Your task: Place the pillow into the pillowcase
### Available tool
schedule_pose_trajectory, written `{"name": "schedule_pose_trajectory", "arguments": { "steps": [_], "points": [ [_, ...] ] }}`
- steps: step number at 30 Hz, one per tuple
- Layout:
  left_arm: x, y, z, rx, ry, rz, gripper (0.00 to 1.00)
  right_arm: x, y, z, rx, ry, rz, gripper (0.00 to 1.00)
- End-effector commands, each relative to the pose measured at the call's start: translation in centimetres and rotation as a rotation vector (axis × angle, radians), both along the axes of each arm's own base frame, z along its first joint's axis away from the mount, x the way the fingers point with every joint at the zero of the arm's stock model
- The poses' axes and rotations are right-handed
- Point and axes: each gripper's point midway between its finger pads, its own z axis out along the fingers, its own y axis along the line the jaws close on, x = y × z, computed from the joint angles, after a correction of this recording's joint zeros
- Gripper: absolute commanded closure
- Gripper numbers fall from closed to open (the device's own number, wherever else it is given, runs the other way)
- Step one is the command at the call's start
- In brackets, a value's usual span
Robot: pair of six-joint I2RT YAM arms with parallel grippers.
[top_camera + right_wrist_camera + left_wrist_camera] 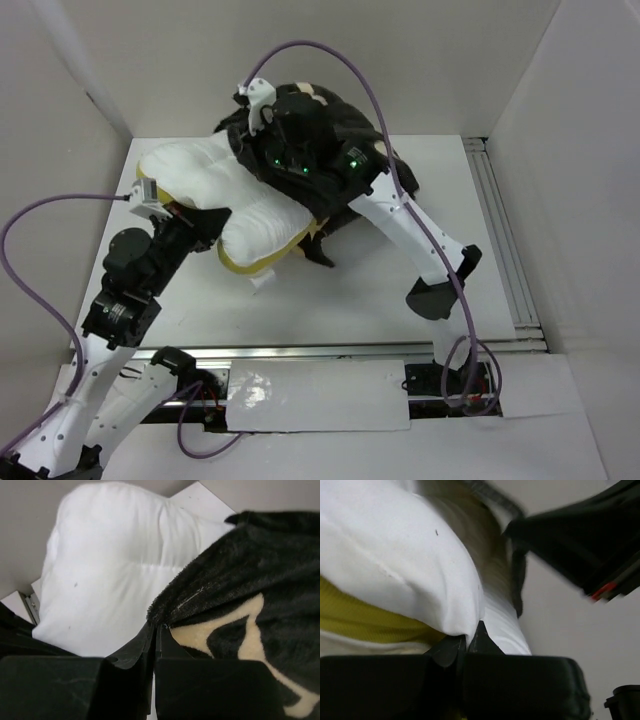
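Note:
The white pillow [195, 170] is held up above the back left of the table, its yellow edge trim [245, 265] showing at the front. The dark pillowcase [335, 125] with tan motifs is bunched behind it and overlaps the pillow's right end. My left gripper [215, 228] is at the pillow's near side; in the left wrist view the left gripper [466, 639] is shut on a fold of the pillow [395, 555]. My right gripper [248, 140] sits at the pillowcase's left edge; in the right wrist view the right gripper [156, 626] is shut on the hem of the pillowcase [240, 560], with the pillow [110, 565] beyond.
White enclosure walls stand close on the left, back and right. A metal rail [502, 240] runs along the table's right side and another [320, 351] along the near edge. Purple cables [330, 55] loop above both arms.

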Motion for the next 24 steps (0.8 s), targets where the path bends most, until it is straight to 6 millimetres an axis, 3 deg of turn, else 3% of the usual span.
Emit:
{"name": "schedule_pose_trajectory", "arguments": {
  "steps": [1, 2, 3, 6, 7, 8, 12, 14, 16, 20, 24],
  "points": [
    [-0.7, -1.0, 8.2, -0.087, -0.243, -0.063, 1.00, -6.3, 1.0, 7.5, 0.197, -0.149, 0.151, 1.00],
    [-0.4, -1.1, 8.4, -0.086, -0.240, -0.063, 1.00, -6.2, 1.3, 5.3, 0.174, -0.087, 0.145, 1.00],
    [0.1, -1.5, 7.9, -0.079, -0.222, -0.072, 1.00, -5.9, 1.9, 1.8, 0.118, -0.027, 0.141, 1.00],
    [2.9, -2.2, 4.0, -0.090, -0.101, -0.041, 1.00, -8.3, 3.9, -2.4, 0.072, 0.071, 0.206, 1.00],
    [3.7, -2.3, 3.5, -0.108, -0.103, -0.029, 1.00, -8.1, 3.9, -2.4, 0.070, 0.066, 0.157, 1.00],
    [5.0, -2.6, 0.3, -0.088, -0.050, -0.018, 1.00, -8.4, 4.5, -2.7, 0.073, 0.071, 0.148, 1.00],
    [7.7, -2.2, -4.4, -0.114, 0.060, 0.101, 1.00, -9.9, 5.1, -1.7, 0.123, 0.122, 0.180, 1.00],
    [8.9, -1.3, -5.4, -0.098, 0.075, 0.189, 1.00, -11.2, 5.6, -1.3, 0.136, 0.132, 0.208, 1.00],
    [9.7, -0.9, -7.0, -0.066, 0.105, 0.268, 1.00, -11.8, 5.9, -2.3, 0.121, 0.179, 0.228, 1.00],
    [10.3, -0.7, -11.3, -0.030, 0.205, 0.357, 1.00, -13.0, 6.4, -2.8, 0.129, 0.226, 0.288, 1.00],
    [9.6, -1.5, -15.4, 0.039, 0.317, 0.358, 1.00, -11.8, 5.5, -3.6, 0.094, 0.232, 0.197, 1.00]
  ]
}}
